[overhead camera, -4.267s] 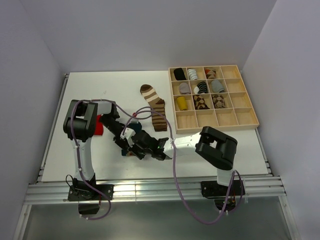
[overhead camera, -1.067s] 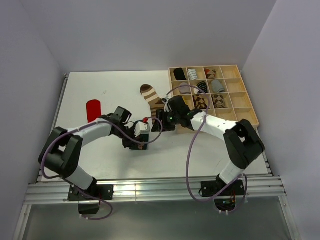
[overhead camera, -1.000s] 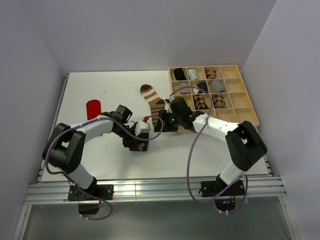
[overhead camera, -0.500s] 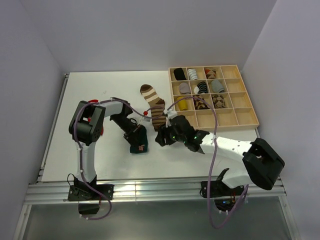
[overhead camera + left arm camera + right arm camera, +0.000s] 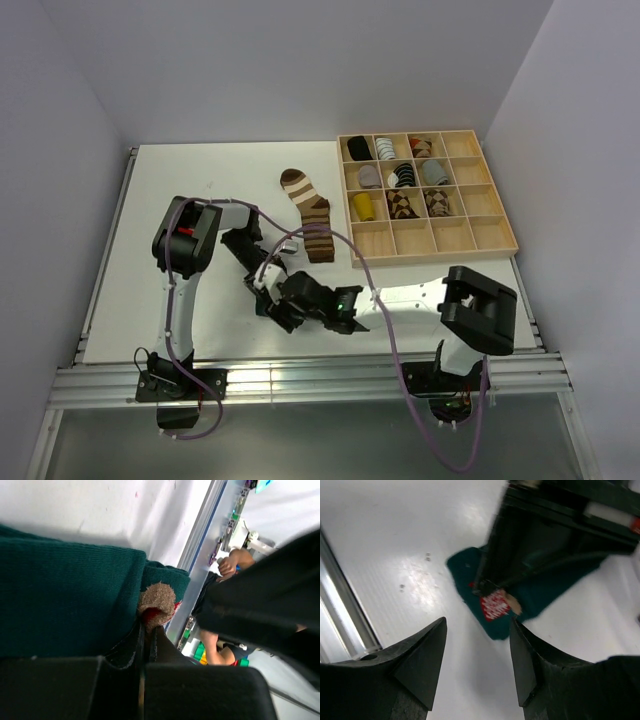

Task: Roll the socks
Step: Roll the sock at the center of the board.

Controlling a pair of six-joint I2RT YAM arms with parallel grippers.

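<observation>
On the white counter [image 5: 200, 170], beside a sixteen-cell wooden tray [image 5: 470, 233] holding nine sock bundles [image 5: 361, 148], my two hands meet over one dark teal sock [image 5: 60, 590] on the near side. My left hand [image 5: 145, 627] is clamped on its edge by the little figure. My right hand [image 5: 477, 622] hangs above, fingers spread. Rolling looks barely begun; next, my right must pin the fabric. One brown-and-cream striped sock [image 5: 310, 215] lies nearby.
</observation>
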